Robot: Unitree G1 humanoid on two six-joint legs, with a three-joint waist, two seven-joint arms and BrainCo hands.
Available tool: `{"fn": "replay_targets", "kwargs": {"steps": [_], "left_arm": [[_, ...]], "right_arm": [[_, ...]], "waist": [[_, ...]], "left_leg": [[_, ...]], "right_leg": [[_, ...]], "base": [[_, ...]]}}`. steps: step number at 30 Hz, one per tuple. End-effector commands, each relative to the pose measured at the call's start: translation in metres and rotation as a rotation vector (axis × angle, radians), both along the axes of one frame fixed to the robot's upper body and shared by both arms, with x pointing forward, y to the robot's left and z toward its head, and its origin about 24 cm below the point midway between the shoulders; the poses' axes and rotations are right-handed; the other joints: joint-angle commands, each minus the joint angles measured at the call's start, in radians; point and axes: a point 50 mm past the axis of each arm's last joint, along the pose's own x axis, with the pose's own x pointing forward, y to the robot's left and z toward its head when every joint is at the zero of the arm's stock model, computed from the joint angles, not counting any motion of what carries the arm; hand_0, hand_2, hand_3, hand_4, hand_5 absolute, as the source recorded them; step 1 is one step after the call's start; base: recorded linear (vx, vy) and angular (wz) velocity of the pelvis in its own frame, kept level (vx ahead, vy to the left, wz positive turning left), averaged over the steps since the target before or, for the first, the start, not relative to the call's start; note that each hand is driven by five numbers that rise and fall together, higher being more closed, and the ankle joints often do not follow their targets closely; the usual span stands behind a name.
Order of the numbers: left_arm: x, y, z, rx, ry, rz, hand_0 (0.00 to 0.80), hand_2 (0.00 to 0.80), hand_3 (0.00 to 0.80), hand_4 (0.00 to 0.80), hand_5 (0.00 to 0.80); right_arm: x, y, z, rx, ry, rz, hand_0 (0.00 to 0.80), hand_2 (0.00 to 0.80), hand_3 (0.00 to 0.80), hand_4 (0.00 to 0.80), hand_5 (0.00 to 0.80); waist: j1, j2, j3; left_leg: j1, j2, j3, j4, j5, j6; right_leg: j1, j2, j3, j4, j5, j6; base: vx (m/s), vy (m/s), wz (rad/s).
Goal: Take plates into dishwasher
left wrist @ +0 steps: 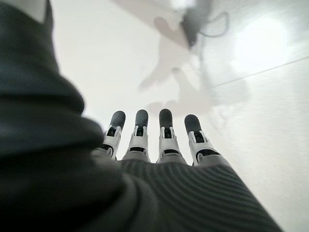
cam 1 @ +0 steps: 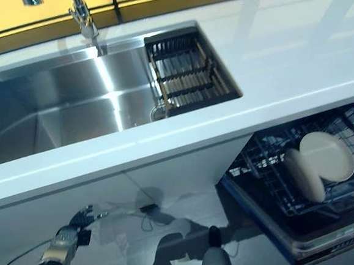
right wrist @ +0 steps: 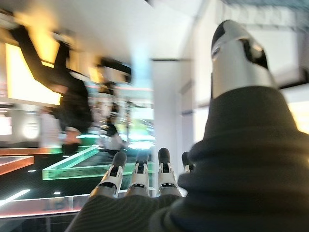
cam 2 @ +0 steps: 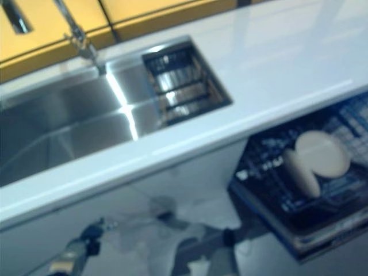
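Note:
Two white plates stand on edge in the pulled-out dishwasher rack (cam 1: 265,176) at the right, under the counter: a round one (cam 1: 330,154) and a second one (cam 1: 304,174) leaning in front of it. My left hand (cam 1: 65,239) hangs low at the lower left, in front of the white cabinet. Its fingers (left wrist: 166,140) are straight over the pale floor and hold nothing. My right hand (right wrist: 140,181) also has straight fingers and is empty; it points out into the room, away from the plates.
A steel sink (cam 1: 75,106) with a faucet (cam 1: 82,11) is set in the white counter (cam 1: 293,56). A dark drying rack (cam 1: 188,72) sits in the sink's right end. A person (right wrist: 72,106) stands far off in the right wrist view.

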Motion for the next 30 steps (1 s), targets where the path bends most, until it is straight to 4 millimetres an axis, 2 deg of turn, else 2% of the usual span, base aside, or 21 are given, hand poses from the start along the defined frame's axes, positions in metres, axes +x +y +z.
{"fn": "replay_targets", "kwargs": {"steps": [1,2,5,9,11,12,14,17,18,19,20,21,22,24,26,28,30], "left_arm": [[-0.006,0.021,0.005,0.045,0.002,0.052,0.0,0.0,0.0,0.0,0.0],[-0.018,0.02,-0.002,0.049,0.022,0.082,0.0,0.0,0.0,0.0,0.0],[-0.041,0.028,-0.009,0.072,0.061,0.146,0.0,0.0,0.0,0.0,0.0],[-0.06,0.039,-0.013,0.11,0.113,0.193,0.0,0.0,0.0,0.0,0.0],[-0.06,0.044,-0.01,0.113,0.112,0.2,0.0,0.0,0.0,0.0,0.0],[-0.054,0.046,-0.005,0.114,0.089,0.195,0.0,0.0,0.0,0.0,0.0],[-0.04,0.048,0.004,0.126,0.037,0.181,0.0,0.0,0.0,0.0,0.0],[-0.017,0.055,0.022,0.151,-0.014,0.159,0.0,0.0,0.0,0.0,0.0],[-0.017,0.055,0.022,0.152,-0.014,0.158,0.0,0.0,0.0,0.0,0.0],[-0.009,0.059,0.032,0.175,-0.037,0.135,0.0,0.0,0.0,0.0,0.0],[-0.009,0.061,0.033,0.182,-0.036,0.132,0.0,0.0,0.0,0.0,0.0],[-0.013,0.068,0.036,0.214,-0.029,0.124,0.0,0.0,0.0,0.0,0.0],[-0.017,0.072,0.036,0.232,-0.015,0.112,0.0,0.0,0.0,0.0,0.0],[-0.026,0.078,0.035,0.258,0.024,0.09,0.0,0.0,0.0,0.0,0.0],[-0.037,0.083,0.031,0.27,0.065,0.079,0.0,0.0,0.0,0.0,0.0],[-0.051,0.086,0.024,0.27,0.117,0.09,0.0,0.0,0.0,0.0,0.0],[-0.063,0.09,0.02,0.264,0.156,0.106,0.0,0.0,0.0,0.0,0.0]], "right_arm": [[0.003,-0.006,0.03,-0.071,-0.085,-0.048,0.0,0.0,0.0,0.0,0.0],[0.006,-0.004,0.026,-0.053,-0.072,-0.05,0.0,0.0,0.0,0.0,0.0],[0.006,-0.004,0.02,-0.038,-0.053,-0.061,0.0,0.0,0.0,0.0,0.0],[-0.005,-0.009,0.011,-0.018,-0.034,-0.099,0.0,0.0,0.0,0.0,0.0],[-0.01,-0.01,0.008,-0.015,-0.031,-0.119,0.0,0.0,0.0,0.0,0.0],[-0.018,-0.012,0.005,-0.009,-0.024,-0.147,0.0,0.0,0.0,0.0,0.0],[-0.032,-0.016,-0.002,0.015,-0.012,-0.193,0.0,0.0,0.0,0.0,0.0],[-0.056,-0.018,-0.023,0.076,0.013,-0.264,0.0,0.0,0.0,0.0,0.0],[-0.057,-0.018,-0.024,0.077,0.012,-0.264,0.0,0.0,0.0,0.0,0.0],[-0.073,-0.019,-0.038,0.128,0.053,-0.301,0.0,0.0,0.0,0.0,0.0],[-0.075,-0.018,-0.041,0.136,0.059,-0.3,0.0,0.0,0.0,0.0,0.0],[-0.08,-0.015,-0.054,0.187,0.088,-0.303,0.0,0.0,0.0,0.0,0.0],[-0.085,-0.013,-0.062,0.219,0.088,-0.31,0.0,0.0,0.0,0.0,0.0],[-0.093,-0.009,-0.079,0.29,0.079,-0.333,0.0,0.0,0.0,0.0,0.0],[-0.098,-0.002,-0.097,0.357,0.059,-0.353,0.0,0.0,0.0,0.0,0.0],[-0.099,0.007,-0.12,0.416,0.064,-0.35,0.0,0.0,0.0,0.0,0.0],[-0.097,0.015,-0.134,0.471,0.031,-0.345,0.0,0.0,0.0,0.0,0.0]], "waist": [[0.003,-0.046,0.008],[0.017,-0.046,0.0],[0.041,-0.059,-0.027],[0.049,-0.07,-0.058],[0.046,-0.078,-0.064],[0.036,-0.086,-0.069],[0.021,-0.091,-0.067],[0.0,-0.099,-0.054],[0.0,-0.106,-0.055],[0.005,-0.102,-0.043],[0.008,-0.104,-0.041],[0.024,-0.106,-0.039],[0.034,-0.102,-0.042],[0.048,-0.087,-0.051],[0.073,-0.075,-0.062],[0.117,-0.062,-0.079],[0.148,-0.057,-0.095]], "left_leg": [[0.177,0.001,0.045,-0.029,-0.17,0.129],[0.182,-0.012,0.044,-0.021,-0.198,0.143],[0.173,-0.038,0.048,0.009,-0.21,0.159],[0.177,-0.052,0.063,0.068,-0.237,0.172],[0.18,-0.056,0.072,0.096,-0.251,0.18],[0.19,-0.065,0.078,0.118,-0.263,0.186],[0.2,-0.067,0.099,0.145,-0.272,0.191],[0.202,-0.069,0.143,0.183,-0.281,0.194],[0.201,-0.075,0.141,0.179,-0.275,0.193],[0.214,-0.077,0.182,0.152,-0.252,0.186],[0.218,-0.078,0.194,0.143,-0.246,0.184],[0.221,-0.084,0.242,0.106,-0.215,0.184],[0.205,-0.087,0.255,0.084,-0.191,0.189],[0.161,-0.076,0.261,0.049,-0.146,0.199],[0.116,-0.061,0.264,0.036,-0.113,0.205],[0.061,-0.038,0.235,0.039,-0.084,0.208],[0.033,-0.022,0.201,0.043,-0.086,0.208]], "right_leg": [[-0.163,0.162,0.047,-0.057,0.083,0.036],[-0.151,0.163,0.04,-0.077,0.095,0.045],[-0.102,0.159,0.028,-0.133,0.103,0.044],[-0.073,0.141,0.042,-0.14,0.107,0.049],[-0.061,0.131,0.056,-0.151,0.122,0.058],[-0.046,0.122,0.077,-0.176,0.149,0.071],[-0.027,0.114,0.091,-0.211,0.174,0.083],[-0.002,0.109,0.067,-0.251,0.186,0.097],[-0.003,0.103,0.069,-0.252,0.188,0.096],[0.013,0.106,-0.025,-0.255,0.189,0.104],[0.018,0.103,-0.052,-0.249,0.193,0.105],[0.028,0.094,-0.134,-0.186,0.187,0.1],[0.037,0.094,-0.138,-0.121,0.161,0.085],[0.046,0.105,-0.101,-0.001,0.088,0.053],[0.086,0.089,-0.101,0.054,0.044,0.034],[0.171,0.06,-0.087,0.065,0.011,0.02],[0.231,0.031,-0.072,0.057,-0.006,0.018]], "base": [[-0.387,0.107,0.45],[-0.366,0.087,0.27],[-0.278,0.063,0.14],[-0.179,0.109,-0.33],[-0.113,0.13,0.01],[-0.129,0.186,-0.07],[-0.141,0.195,-0.11],[-0.097,0.119,-0.06],[-0.196,0.101,-0.03],[-0.177,0.065,0.0],[-0.354,0.093,-0.19],[-0.36,0.021,-0.58],[-0.415,0.018,-0.79],[-0.374,-0.044,-0.6],[-0.347,-0.151,-0.29],[-0.331,-0.243,-0.28],[-0.263,-0.265,-0.41]]}}
